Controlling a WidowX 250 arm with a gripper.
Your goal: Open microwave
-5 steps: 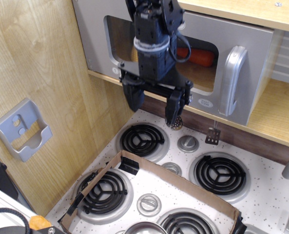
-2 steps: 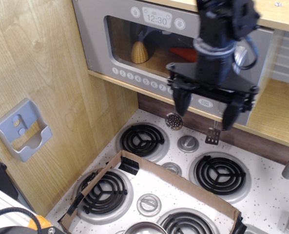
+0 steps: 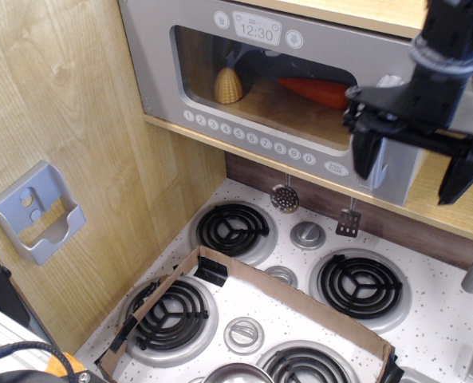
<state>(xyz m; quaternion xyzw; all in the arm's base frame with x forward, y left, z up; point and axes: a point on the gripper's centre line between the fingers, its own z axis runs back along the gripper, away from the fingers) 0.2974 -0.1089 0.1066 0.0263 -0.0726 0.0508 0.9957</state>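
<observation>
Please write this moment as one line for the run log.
gripper: open, in front of handle, not gripping | microwave: door shut | inside: carrot, corn

black gripper (image 3: pixel 415 163) with chunky fingers, grey wrist ring.

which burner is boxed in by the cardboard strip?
The front-left burner: the cardboard strip bends around its back and left side. The back-left burner and back-right burner lie beyond the strip, toward the microwave.

Toy stovetop (image 3: pixel 447 319), white and speckled.
Four black coil burners (image 3: pixel 233 227) and round silver knobs (image 3: pixel 307 234) sit on it; a brown cardboard strip (image 3: pixel 300 299) lies across the middle.
</observation>
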